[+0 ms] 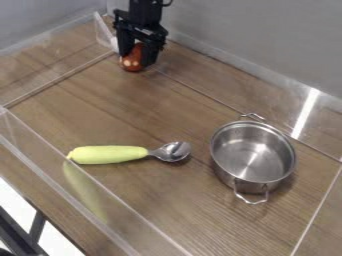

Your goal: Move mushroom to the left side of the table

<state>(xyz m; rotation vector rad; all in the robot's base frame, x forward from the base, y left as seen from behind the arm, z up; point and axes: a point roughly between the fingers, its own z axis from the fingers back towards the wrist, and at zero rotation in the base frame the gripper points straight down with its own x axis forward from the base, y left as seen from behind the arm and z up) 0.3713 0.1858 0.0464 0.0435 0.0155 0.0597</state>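
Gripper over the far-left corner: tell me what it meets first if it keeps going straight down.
The black gripper, pointing down, would meet the small reddish-brown toy mushroom, which already sits between its jaws. Just under that is the brown wood-grain table.

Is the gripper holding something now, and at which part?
It cannot be told. The gripper is down around the mushroom, fingers on either side of its cap, but a firm hold is not visible.
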